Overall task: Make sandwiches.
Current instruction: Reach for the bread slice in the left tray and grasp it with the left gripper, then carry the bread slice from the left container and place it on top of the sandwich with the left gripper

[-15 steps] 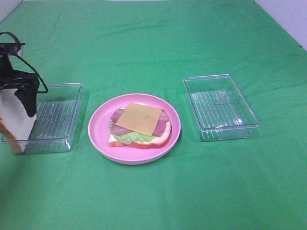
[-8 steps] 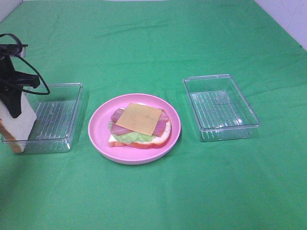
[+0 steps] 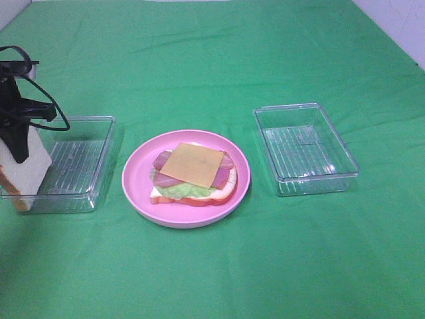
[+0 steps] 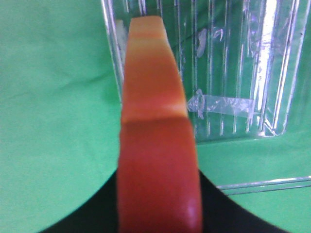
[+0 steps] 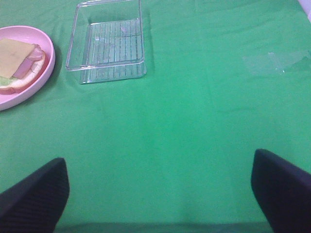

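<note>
An open sandwich (image 3: 192,173) lies on the round pink plate (image 3: 136,174): a white bread slice, green lettuce, pinkish bacon and a yellow cheese square on top. My left gripper (image 3: 16,143) is shut on a second bread slice (image 3: 28,171) and holds it upright at the left end of the left clear tray (image 3: 99,121). The left wrist view shows this slice's orange-brown crust (image 4: 155,145) edge-on between the fingers. My right gripper (image 5: 160,194) is open and empty over bare cloth. It is out of the exterior view. The sandwich also shows in the right wrist view (image 5: 19,63).
A second clear tray (image 3: 305,149) stands empty right of the plate and also shows in the right wrist view (image 5: 109,41). The left tray (image 4: 233,73) holds nothing besides the slice at its edge. Green cloth covers the table.
My left gripper has closed on the bread slice. The plate, the sandwich and the right tray have not moved.
</note>
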Robot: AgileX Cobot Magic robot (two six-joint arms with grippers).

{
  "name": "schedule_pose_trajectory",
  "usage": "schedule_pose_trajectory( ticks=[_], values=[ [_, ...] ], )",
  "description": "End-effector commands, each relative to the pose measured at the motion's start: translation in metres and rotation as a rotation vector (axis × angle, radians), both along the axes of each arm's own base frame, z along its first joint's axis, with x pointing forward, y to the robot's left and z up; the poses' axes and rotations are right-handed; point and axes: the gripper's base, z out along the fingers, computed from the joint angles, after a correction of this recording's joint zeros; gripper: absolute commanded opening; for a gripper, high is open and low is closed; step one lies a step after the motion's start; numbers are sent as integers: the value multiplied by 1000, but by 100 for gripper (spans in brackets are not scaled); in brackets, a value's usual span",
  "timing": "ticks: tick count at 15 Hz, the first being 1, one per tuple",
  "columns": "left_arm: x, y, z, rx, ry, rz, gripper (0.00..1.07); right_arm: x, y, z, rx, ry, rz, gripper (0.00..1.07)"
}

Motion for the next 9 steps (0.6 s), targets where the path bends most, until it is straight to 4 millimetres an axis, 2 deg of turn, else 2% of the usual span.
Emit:
schedule_pose_trajectory(
  ticks=[1,5,6,8,9],
  values=[
    [-8,-2,15,-11,18,20,0,-3,0,-1,-8,-26,4,96],
    [-20,-2,63,-20,-92,44,0,-3,0,-1,-8,-26,4,96],
    [-30,-6,94,-73,-180,59,0,-3,0,-1,-8,-26,4,96],
    [-37,-16,121,-199,-250,48,0,-3,0,-1,-8,-26,4,96],
    [-37,-21,127,-259,-276,18,0,-3,0,-1,-8,-26,4,96]
  ],
)
